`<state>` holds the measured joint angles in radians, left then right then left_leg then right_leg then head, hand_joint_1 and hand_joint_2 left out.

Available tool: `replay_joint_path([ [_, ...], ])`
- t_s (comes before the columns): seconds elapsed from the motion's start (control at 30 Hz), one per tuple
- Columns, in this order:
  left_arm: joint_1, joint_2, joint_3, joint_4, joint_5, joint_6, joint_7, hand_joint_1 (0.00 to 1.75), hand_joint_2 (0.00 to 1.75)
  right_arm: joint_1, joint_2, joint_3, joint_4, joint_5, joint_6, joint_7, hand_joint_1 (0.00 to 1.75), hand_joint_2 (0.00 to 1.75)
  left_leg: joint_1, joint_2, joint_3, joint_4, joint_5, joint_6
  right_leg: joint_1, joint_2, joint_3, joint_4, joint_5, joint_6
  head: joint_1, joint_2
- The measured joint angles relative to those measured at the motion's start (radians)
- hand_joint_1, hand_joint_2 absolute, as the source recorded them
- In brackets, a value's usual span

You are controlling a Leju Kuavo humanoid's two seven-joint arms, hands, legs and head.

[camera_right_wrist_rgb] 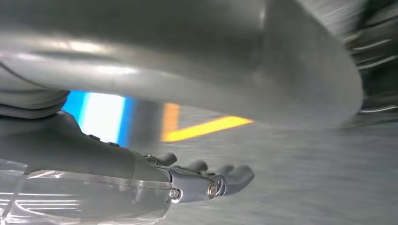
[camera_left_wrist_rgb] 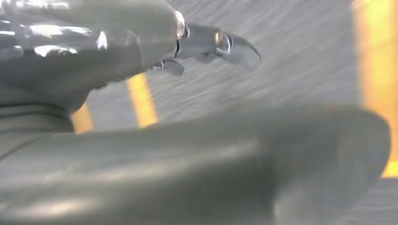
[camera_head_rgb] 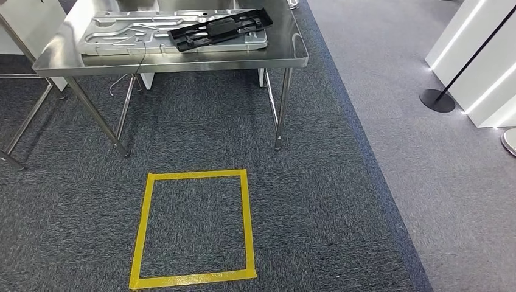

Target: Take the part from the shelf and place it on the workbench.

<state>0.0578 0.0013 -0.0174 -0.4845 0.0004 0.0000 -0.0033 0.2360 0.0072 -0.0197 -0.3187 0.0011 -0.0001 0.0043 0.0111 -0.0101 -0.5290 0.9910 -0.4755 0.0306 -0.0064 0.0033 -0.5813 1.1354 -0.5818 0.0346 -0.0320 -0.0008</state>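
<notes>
Part [camera_head_rgb: 219, 28]: black, lying on the far tabletop [camera_head_rgb: 292, 52]; placement looks complete. Left hand [camera_left_wrist_rgb: 213, 44] and right hand [camera_right_wrist_rgb: 206, 180] hang with fingers apart, holding nothing.

Left robot hand [camera_left_wrist_rgb: 206, 44]: glossy grey ribbed cover, thick smooth grey thumb [camera_left_wrist_rgb: 291, 159] blurred in foreground, darker grey fingers [camera_left_wrist_rgb: 234, 47] with metallic pivots and rounded tips. Right robot hand [camera_right_wrist_rgb: 197, 180]: same grey shell, clear plastic film over cover, dark segmented fingers [camera_right_wrist_rgb: 232, 176], two small silver screws at finger bases, broad grey thumb [camera_right_wrist_rgb: 281, 70].
</notes>
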Motion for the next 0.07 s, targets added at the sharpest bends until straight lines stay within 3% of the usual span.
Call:
replay_joint_path([
  [0.03,-0.022,0.000,0.001,-0.029,0.000,0.000,0.000,0.00,0.00,0.022,0.000,0.000,0.031,0.000,0.000,0.000,0.00,0.00,-0.001,-0.004,-0.002,0.001,0.000,0.001,-0.001,0.000,-0.038,0.074,-0.033,0.003,0.000,0.000],
  [0.07,-0.032,0.000,0.001,-0.044,0.000,0.000,0.000,0.00,0.00,0.032,0.000,0.000,0.046,0.000,0.000,0.001,0.00,0.00,-0.001,-0.006,-0.003,0.001,0.000,0.001,-0.002,0.000,-0.059,0.115,-0.051,0.005,0.000,0.000],
])
